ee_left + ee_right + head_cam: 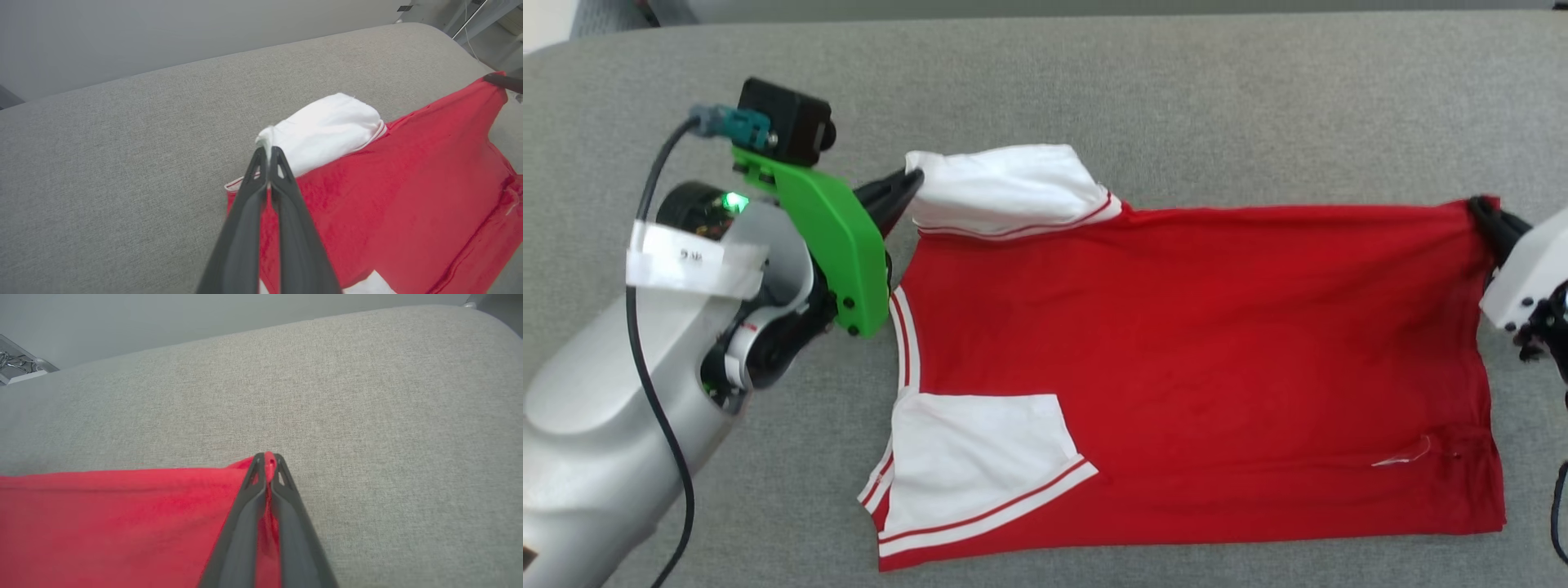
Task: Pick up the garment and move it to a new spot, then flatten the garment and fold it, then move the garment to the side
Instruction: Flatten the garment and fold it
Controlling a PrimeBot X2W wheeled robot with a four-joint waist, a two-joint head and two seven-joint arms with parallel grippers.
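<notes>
The garment (1192, 359), a red jersey T-shirt with white striped sleeves, lies spread across the grey padded surface, collar toward the left. My left gripper (913, 181) is shut on the far white sleeve's edge; the left wrist view has its fingertips pinching that white cloth (322, 130) at the left gripper (268, 153). My right gripper (1480, 209) is shut on the garment's far hem corner at the right. In the right wrist view the red fabric (114, 522) is clamped between the tips of the right gripper (269, 458). The near sleeve (980, 457) lies flat.
The grey fabric surface (1176, 98) extends well beyond the shirt on the far side and to the left. Its rounded far edge meets a pale wall (163, 32). A small clear tag (1403, 454) lies near the hem.
</notes>
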